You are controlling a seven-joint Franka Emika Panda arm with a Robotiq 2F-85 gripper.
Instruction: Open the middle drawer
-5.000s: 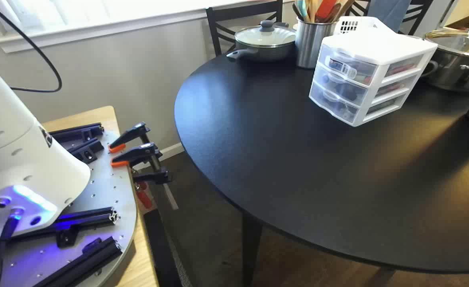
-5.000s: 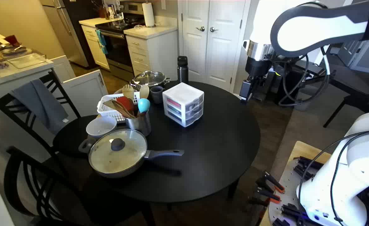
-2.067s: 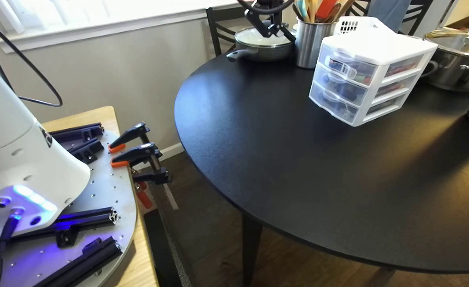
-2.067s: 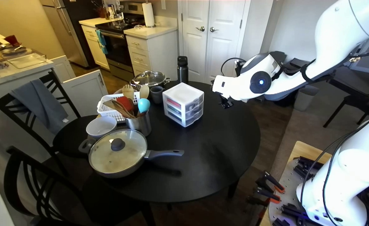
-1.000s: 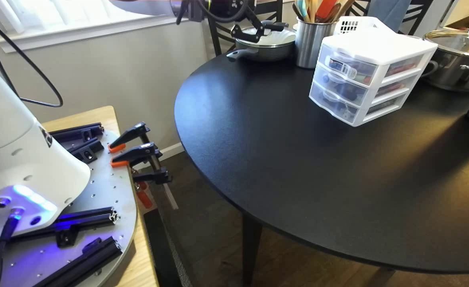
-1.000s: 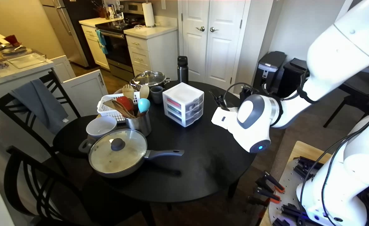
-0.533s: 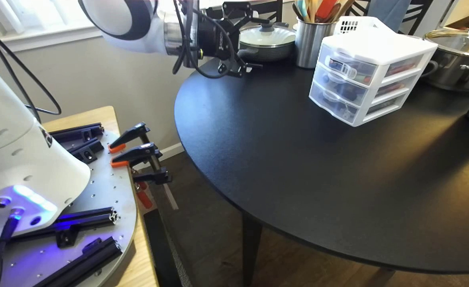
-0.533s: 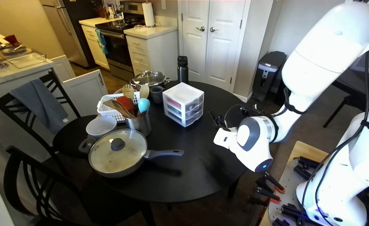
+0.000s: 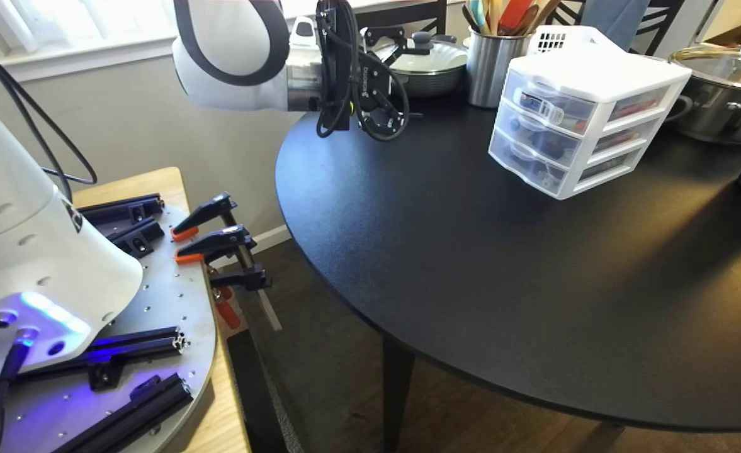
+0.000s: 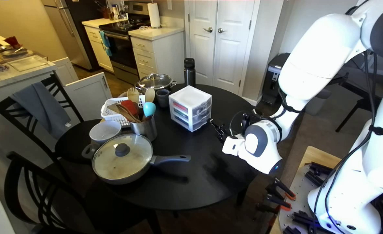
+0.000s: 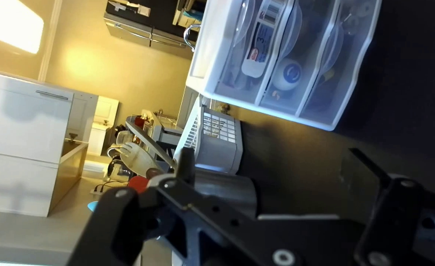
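The white-framed unit (image 9: 603, 69) stands on the black table with three clear drawers, all flush with the frame. The middle drawer (image 9: 543, 138) is translucent, with dark items showing through; it also shows in an exterior view (image 10: 201, 116) and in the wrist view (image 11: 308, 55), where the unit lies sideways. A curved clear handle is on its front. My gripper (image 9: 419, 78) is open and empty, in front of the drawer faces and apart from them in an exterior view. In the wrist view, the fingers (image 11: 276, 162) are wide apart, with the unit beyond them.
A lidded pan (image 10: 123, 159), a steel utensil holder (image 10: 145, 128) and a white basket (image 10: 113, 110) stand beside the unit. A lidded pot (image 9: 729, 94) and a dark bottle (image 10: 189, 73) are behind it. The black table (image 9: 471, 251) has a rounded edge.
The arm has swung in over the table, come lower and turned its gripper towards the drawer fronts. In the last half second it moved closer to the unit. The drawers have not moved.
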